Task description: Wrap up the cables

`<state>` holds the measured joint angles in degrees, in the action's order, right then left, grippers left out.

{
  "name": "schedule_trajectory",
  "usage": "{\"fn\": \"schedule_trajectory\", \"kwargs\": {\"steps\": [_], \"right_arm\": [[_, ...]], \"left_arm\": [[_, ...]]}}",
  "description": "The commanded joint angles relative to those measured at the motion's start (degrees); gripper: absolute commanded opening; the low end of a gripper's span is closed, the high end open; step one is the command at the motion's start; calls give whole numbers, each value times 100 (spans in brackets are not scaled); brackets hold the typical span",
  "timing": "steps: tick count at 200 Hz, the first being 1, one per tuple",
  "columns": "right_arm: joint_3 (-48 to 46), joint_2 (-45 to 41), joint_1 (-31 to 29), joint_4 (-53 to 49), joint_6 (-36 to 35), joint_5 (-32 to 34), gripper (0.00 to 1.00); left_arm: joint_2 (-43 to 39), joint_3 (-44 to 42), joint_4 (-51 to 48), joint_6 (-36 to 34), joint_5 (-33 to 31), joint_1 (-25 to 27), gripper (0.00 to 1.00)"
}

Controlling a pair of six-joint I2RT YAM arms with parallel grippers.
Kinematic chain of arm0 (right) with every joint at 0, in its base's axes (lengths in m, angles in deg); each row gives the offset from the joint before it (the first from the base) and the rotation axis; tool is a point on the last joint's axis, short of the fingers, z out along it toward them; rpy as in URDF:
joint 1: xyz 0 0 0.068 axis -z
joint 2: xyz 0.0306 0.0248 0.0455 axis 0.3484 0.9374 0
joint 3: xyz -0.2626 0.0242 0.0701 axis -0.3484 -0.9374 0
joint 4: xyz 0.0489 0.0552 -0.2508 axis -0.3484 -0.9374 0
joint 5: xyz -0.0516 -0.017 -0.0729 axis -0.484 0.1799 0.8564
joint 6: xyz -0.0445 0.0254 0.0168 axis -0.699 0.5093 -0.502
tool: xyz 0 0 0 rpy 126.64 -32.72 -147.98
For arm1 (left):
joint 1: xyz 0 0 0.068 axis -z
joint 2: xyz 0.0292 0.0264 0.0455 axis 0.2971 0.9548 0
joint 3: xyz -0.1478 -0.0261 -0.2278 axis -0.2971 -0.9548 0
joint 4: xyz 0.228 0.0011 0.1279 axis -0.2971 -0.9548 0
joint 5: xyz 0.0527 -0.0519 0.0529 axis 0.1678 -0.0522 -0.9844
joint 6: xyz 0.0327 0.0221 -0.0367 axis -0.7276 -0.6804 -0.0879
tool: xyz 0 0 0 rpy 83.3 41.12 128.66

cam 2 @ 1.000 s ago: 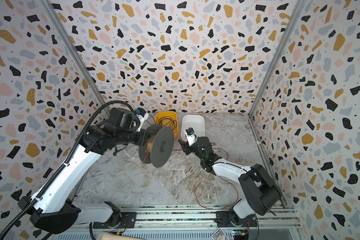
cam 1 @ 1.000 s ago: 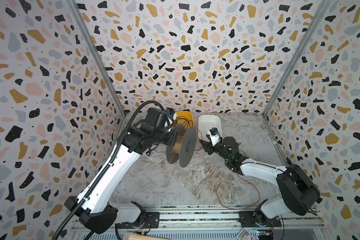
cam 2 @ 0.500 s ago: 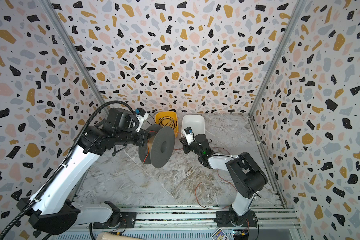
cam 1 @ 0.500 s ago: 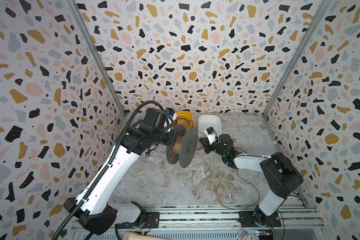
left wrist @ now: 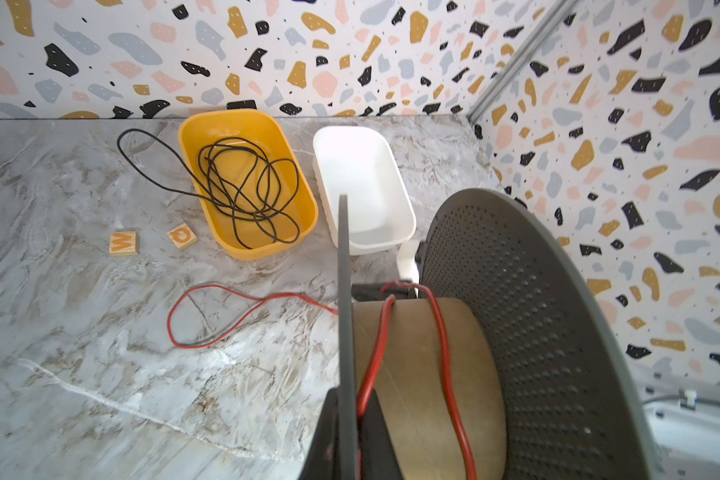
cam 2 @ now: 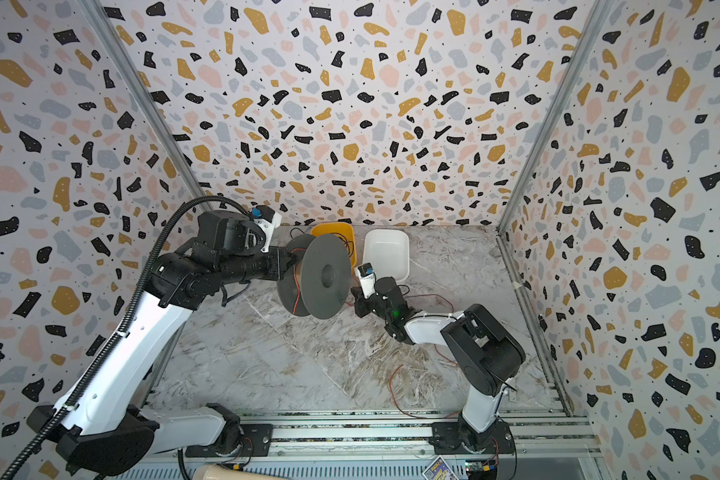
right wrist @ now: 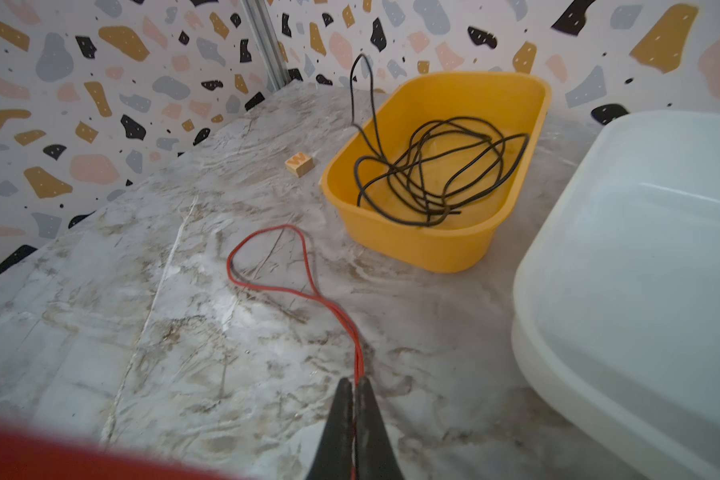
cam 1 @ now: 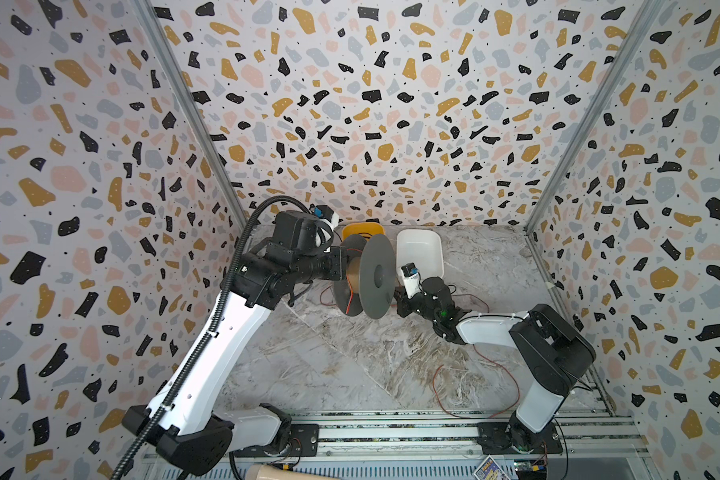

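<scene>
Front of bench, by the rail: slack of the thin red-orange wire (cam 1: 517, 390) lies in loose curves on the grey marbled tabletop (cam 1: 308, 365), beside the right arm's base. This is free length, not yet wound.

Mid bench: the right gripper (right wrist: 353, 386) is pinched fully together on that wire. A doubled strand leaves the fingertips and runs ahead over the table into a flat loop. In both top views this gripper sits low, just beside the outer flange of the grey perforated plastic spool (cam 1: 375, 276).

The spool is held off the table with its axis level, running across the cell from the left arm toward the right. The left gripper (left wrist: 350, 436) is clamped on the edge of the inner flange, one finger on each side. Two strands of wire cross the brown cardboard core (left wrist: 416, 374), square to the axis.

Judgement: the wire leads from the right fingers to the spool, so the right arm is the nearer feeder. The next turn must go round the core, across the axis and between the flanges.

Only the left wrist view shows the turns on the core plainly; the top views give just a sliver of red. Only the right wrist view shows the pinch.

Back wall: a yellow plastic tub (right wrist: 433, 249) holds a tangled thin black wire (right wrist: 433, 174), with a white plastic tub (right wrist: 641, 249) just beside it. Two small wooden letter blocks (left wrist: 122, 243) lie near the yellow tub.
</scene>
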<state>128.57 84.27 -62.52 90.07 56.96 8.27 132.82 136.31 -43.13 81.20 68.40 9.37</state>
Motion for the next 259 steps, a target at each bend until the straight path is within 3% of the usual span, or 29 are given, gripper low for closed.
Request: {"fn": "schedule_trajectory", "kwargs": {"steps": [1,30,74,113,172,221,259], "right_arm": [[-148,-312,-362,-281,260,705,0],[-38,-466,-1050,-782,221,1888,0],[189,-855,-1936,-1456,-263,2665,0],[435,-1018,-2413,-1912,-735,3003,0],[540,-926,-2611,-1906,-608,3363,0],[654,-1212,-2782,-1889,-716,4509,0],[616,-1584,-2812,-1378,-1265,4789,1]], "left_arm": [[-192,-118,1305,719,-140,-89,0],[-170,-385,1650,1045,-686,-133,0],[-529,-1428,2569,1658,-1517,-134,0],[-577,-1659,2708,1696,-1983,-134,0],[-714,-1788,2718,1523,-2497,-136,0],[-944,-2031,2643,1274,-3076,-133,0],[-953,-2214,2509,1179,-3228,-125,0]]}}
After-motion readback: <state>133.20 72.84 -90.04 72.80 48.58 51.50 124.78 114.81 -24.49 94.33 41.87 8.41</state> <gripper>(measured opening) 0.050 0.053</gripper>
